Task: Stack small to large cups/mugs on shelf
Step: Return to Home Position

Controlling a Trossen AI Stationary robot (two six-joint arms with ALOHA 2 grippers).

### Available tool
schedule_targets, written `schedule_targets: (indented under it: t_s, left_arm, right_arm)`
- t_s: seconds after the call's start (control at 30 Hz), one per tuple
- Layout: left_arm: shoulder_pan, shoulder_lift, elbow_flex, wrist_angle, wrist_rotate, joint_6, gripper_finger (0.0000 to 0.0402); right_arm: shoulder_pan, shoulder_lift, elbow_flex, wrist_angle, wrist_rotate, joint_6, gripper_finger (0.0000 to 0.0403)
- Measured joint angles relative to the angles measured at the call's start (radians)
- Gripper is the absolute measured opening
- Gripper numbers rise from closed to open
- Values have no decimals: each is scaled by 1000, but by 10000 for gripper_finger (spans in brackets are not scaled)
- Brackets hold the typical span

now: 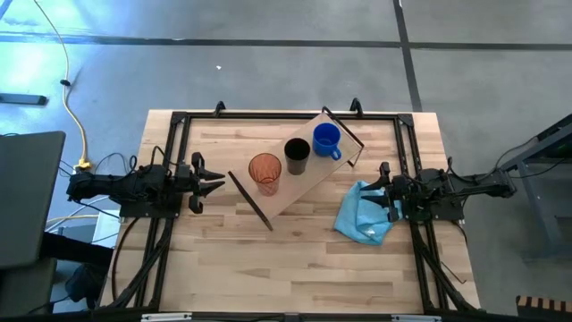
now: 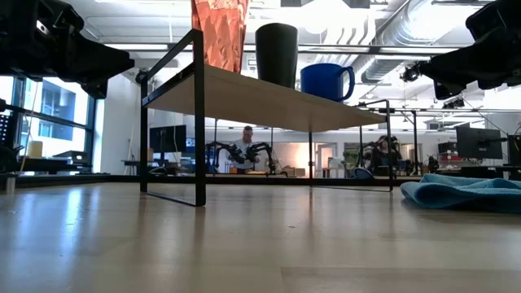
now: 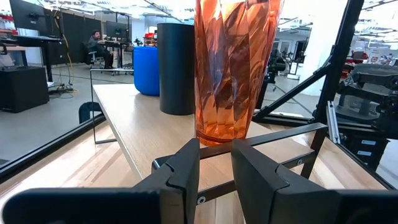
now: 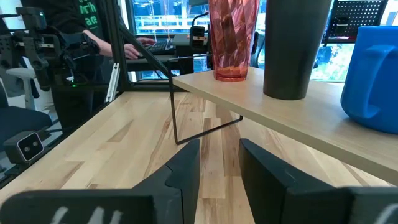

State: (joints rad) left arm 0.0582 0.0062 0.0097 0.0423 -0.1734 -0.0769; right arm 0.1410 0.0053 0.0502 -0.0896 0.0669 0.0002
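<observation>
The three cups all stand on the shelf [image 1: 302, 186], in a row along its long side. The orange tumbler [image 1: 264, 170] is at the end closest to the left arm, the black cup [image 1: 297, 154] is in the middle, and the blue mug [image 1: 326, 139] is at the far end, closer to the right arm. The shelf lies slanted across the table [image 1: 268, 268], so the row runs on a slant too.

The left gripper [image 3: 216, 152] points straight at the orange tumbler, which is near it but not touching. Its two fingers are a little apart and hold nothing. The right gripper [image 4: 219, 149] is at the other side of the table. From it, the cups are off to one side and well apart from it. Its fingers are a little apart too, and empty. I think the arms still need to reach in and stack the cups, carefully, so nothing gets bumped.

The tumbler is see-through with bumpy, cut sides, and it looks tall and easy to tip. The black cup is plain and smooth. The blue mug is round and has a handle. The shelf is pale wood on thin black metal legs. A soft blue cloth [image 1: 365, 215] lies crumpled on the table below the right gripper.
</observation>
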Motion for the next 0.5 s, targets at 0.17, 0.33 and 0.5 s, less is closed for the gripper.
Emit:
schedule_targets:
  t_s: [0.17,0.33,0.5]
  left_arm:
    - [0,0,0,0,0,0,83]
    - [0,0,0,0,0,0,83]
    - [0,0,0,0,0,0,83]
  right_arm:
    - [0,0,0,0,0,0,103]
    - [0,0,0,0,0,0,103]
    - [0,0,0,0,0,0,103]
